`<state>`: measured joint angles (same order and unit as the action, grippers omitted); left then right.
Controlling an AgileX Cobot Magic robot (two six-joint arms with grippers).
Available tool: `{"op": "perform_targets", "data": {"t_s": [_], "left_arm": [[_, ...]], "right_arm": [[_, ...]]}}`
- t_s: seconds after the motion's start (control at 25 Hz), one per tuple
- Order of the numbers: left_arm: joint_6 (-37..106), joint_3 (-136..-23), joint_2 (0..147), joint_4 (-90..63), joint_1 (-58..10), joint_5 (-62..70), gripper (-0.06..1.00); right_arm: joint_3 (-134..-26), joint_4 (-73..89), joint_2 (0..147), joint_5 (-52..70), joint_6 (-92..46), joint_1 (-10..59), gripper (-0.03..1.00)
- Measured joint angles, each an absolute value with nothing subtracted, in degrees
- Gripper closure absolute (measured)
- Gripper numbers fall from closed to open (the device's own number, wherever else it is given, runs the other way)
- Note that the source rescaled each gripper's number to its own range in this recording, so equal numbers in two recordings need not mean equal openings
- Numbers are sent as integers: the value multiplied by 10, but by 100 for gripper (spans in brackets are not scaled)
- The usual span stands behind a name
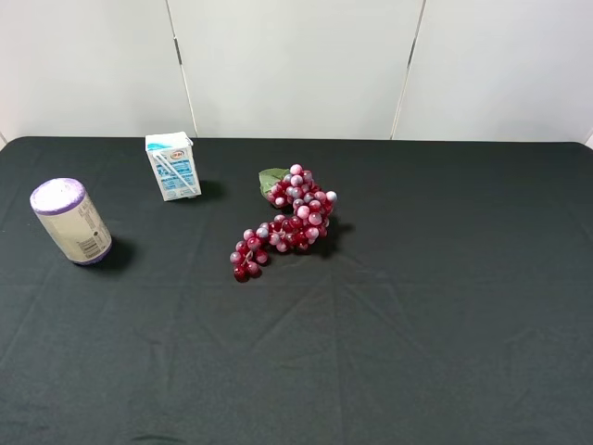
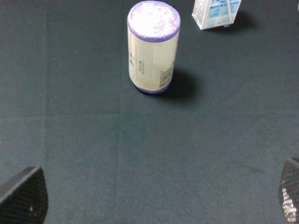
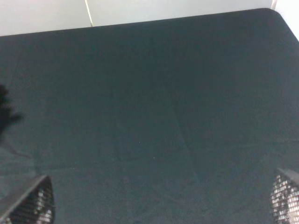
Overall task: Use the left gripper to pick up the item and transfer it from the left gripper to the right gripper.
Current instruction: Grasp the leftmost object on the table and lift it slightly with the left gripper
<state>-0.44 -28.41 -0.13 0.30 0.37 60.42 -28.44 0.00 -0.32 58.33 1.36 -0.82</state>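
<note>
standing wide open and empty, the left gripper [image 2: 156, 205] shows black mesh-textured fingertips [image 2: 25, 196] over matte dark cloth [image 1: 417, 324]. the right gripper [image 3: 161, 200] is equally open. ahead of the left gripper, well apart, the item [image 2: 153, 46] stands upright: a cream cylinder, purple ends, barcode label.

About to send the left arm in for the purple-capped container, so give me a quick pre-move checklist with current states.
1. Left gripper open and empty: ok.
2. Container standing upright, nothing touching it: ok.
3. Container roughly centred ahead of the left gripper in its wrist view: ok.
4. Milk carton and grapes apart from the container: ok.
5. Right gripper open and empty, ready to receive: ok.
6. Left gripper's height above the table: cannot tell.
</note>
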Motion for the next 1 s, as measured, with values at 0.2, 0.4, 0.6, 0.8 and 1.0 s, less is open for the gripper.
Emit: {"op": "perform_targets", "data": {"t_s": [0.2,0.4,0.6,0.8,1.0], "left_arm": [[-4,-284,-1,3,4,604,-2],[-4,-284,-1,3,4,604,-2],[-4,-284,-1,3,4,604,-2],[-4,-284,-1,3,4,604,-2],[-4,-284,-1,3,4,604,-2]], "right_arm": [[-284,0,-3,583,14,-8,-3],[-284,0,-3,583,14,-8,-3],[-284,0,-3,583,14,-8,-3],[-284,0,-3,583,14,-8,-3],[-284,0,-3,583,14,-8,-3]]}}
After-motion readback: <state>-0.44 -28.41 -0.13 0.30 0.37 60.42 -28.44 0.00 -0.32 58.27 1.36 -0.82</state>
